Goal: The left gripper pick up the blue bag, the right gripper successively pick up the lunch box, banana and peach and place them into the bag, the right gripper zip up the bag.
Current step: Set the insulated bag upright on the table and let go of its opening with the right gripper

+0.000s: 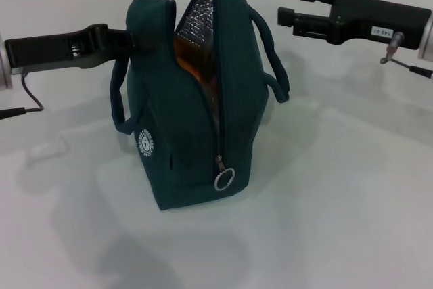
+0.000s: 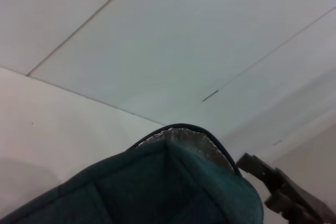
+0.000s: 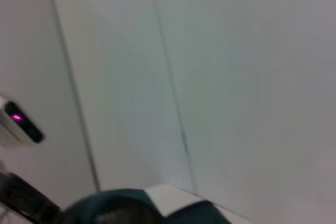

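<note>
The blue bag (image 1: 193, 113) stands upright on the white table (image 1: 338, 201). Its zip (image 1: 219, 93) is open down the front, and the silver ring pull (image 1: 224, 178) hangs low. Shiny lining and a yellow-orange shape, seemingly the banana (image 1: 188, 52), show in the opening. The lunch box and the peach are hidden. My left gripper (image 1: 128, 37) reaches in from the left and is shut on the bag's upper left side, which fills the lower part of the left wrist view (image 2: 173, 182). My right gripper (image 1: 296, 6) hovers open and empty to the upper right of the bag, clear of the handle (image 1: 270, 52).
A thin cable (image 1: 30, 96) loops from the left gripper back toward the arm. In the right wrist view the bag's top (image 3: 131, 208) shows low down, against pale wall panels.
</note>
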`<state>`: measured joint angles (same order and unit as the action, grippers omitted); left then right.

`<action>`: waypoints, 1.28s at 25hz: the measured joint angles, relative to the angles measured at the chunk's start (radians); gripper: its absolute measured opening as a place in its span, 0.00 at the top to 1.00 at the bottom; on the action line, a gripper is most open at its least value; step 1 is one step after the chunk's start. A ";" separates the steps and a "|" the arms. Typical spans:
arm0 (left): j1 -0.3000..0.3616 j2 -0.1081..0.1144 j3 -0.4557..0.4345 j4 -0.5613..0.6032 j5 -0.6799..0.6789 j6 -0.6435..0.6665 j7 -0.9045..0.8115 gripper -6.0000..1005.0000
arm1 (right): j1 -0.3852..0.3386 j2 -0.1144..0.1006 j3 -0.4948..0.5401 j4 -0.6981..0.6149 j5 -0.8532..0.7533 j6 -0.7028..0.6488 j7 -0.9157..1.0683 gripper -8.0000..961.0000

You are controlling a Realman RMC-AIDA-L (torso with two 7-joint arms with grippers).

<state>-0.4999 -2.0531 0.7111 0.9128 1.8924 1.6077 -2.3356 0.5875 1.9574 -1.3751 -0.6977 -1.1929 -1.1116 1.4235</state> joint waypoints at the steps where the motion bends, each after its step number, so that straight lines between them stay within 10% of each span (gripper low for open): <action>1: 0.000 0.000 0.000 0.000 0.000 0.000 0.000 0.94 | 0.000 0.007 0.025 0.000 -0.028 0.002 -0.001 0.20; 11: -0.004 -0.001 0.005 0.000 -0.001 -0.001 0.001 0.94 | 0.043 0.056 0.055 0.001 -0.201 0.102 -0.004 0.20; 32: -0.013 0.004 -0.001 -0.037 -0.003 -0.005 0.024 0.94 | 0.138 0.066 0.037 0.090 -0.214 0.156 -0.049 0.21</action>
<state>-0.5128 -2.0494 0.7102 0.8758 1.8894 1.6028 -2.3118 0.7255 2.0234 -1.3376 -0.6075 -1.4068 -0.9555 1.3749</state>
